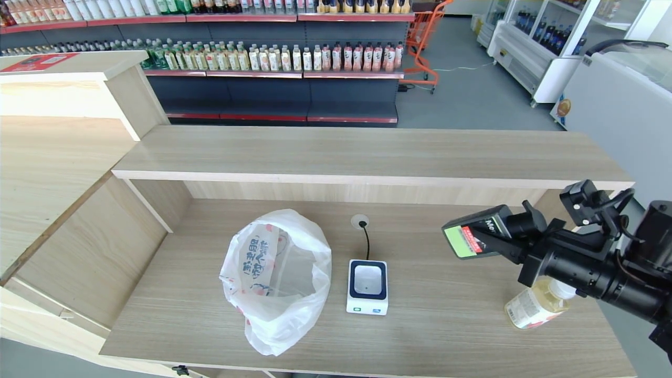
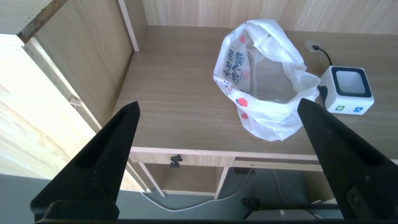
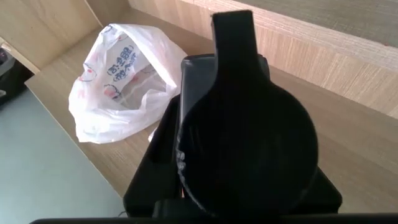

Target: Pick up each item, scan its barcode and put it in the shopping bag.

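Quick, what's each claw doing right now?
Left claw: open, holding nothing.
Right claw: closed on a black box with a green end.

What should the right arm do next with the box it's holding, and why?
Probably carry the dark box leftward and down over the scanner, with a label face turned toward its window. The right pincer holds the box raised off the counter, to the right of the scanner, and the shopping bag stands open on the scanner's left, so scanning likely comes first.
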Tool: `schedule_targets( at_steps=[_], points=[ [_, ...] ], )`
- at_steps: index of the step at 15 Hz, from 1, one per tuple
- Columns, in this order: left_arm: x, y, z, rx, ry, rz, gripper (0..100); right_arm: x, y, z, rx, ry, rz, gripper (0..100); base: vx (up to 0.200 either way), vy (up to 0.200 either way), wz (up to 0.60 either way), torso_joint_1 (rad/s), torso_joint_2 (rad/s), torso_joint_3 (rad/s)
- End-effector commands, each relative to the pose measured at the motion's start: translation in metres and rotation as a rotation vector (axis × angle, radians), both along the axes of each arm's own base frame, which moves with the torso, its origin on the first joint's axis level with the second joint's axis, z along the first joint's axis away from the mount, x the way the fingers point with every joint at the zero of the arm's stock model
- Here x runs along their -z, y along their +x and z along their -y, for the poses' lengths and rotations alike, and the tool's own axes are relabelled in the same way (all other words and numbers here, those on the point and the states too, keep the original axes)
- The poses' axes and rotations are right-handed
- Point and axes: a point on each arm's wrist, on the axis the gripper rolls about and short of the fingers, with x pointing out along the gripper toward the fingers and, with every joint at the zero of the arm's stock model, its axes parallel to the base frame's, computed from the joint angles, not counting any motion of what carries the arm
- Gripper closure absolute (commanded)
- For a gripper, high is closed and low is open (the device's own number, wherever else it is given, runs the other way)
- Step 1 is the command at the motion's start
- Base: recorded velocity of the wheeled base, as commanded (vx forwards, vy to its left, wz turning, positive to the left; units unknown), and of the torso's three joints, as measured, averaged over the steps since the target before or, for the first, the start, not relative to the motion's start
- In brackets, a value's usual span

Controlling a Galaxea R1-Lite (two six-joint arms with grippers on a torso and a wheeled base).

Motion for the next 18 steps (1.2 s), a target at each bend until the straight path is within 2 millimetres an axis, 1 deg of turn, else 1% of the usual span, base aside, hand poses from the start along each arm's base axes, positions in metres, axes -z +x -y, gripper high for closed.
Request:
schedule_targets(
  at_steps=[1,4,6,8,9,11,18],
  points=[
    [0.000,0.000,0.000,0.001,0.000,0.000,0,-0.002,-0.003,0.001,0.001,0.002,0.010,100,0.000,0.000,0.00,0.000,0.00,0.000],
    [0.000,0.000,0.000,-0.001,0.000,0.000,0,-0.002,-0.004,0.001,0.001,0.003,0.009,100,0.000,0.000,0.00,0.000,0.00,0.000],
    [0.000,0.000,0.000,-0.001,0.000,0.000,0,0.005,-0.011,0.002,0.004,0.009,-0.033,100,0.000,0.000,0.00,0.000,0.00,0.000],
    [0.000,0.000,0.000,0.001,0.000,0.000,0,0.006,-0.013,0.002,0.004,0.008,-0.038,100,0.000,0.000,0.00,0.000,0.00,0.000],
    [0.000,0.000,0.000,0.001,0.001,0.000,0,0.006,-0.013,0.002,0.004,0.008,-0.038,100,0.000,0.000,0.00,0.000,0.00,0.000],
    [0.000,0.000,0.000,-0.001,0.003,0.000,0,0.007,-0.012,0.002,0.004,0.008,-0.046,100,-0.200,0.000,0.00,0.002,0.00,0.002],
    [0.000,0.000,0.000,0.001,0.001,0.002,0,0.008,-0.011,0.002,0.007,0.067,-0.100,100,0.000,0.000,0.00,0.000,0.00,0.000]
  ],
)
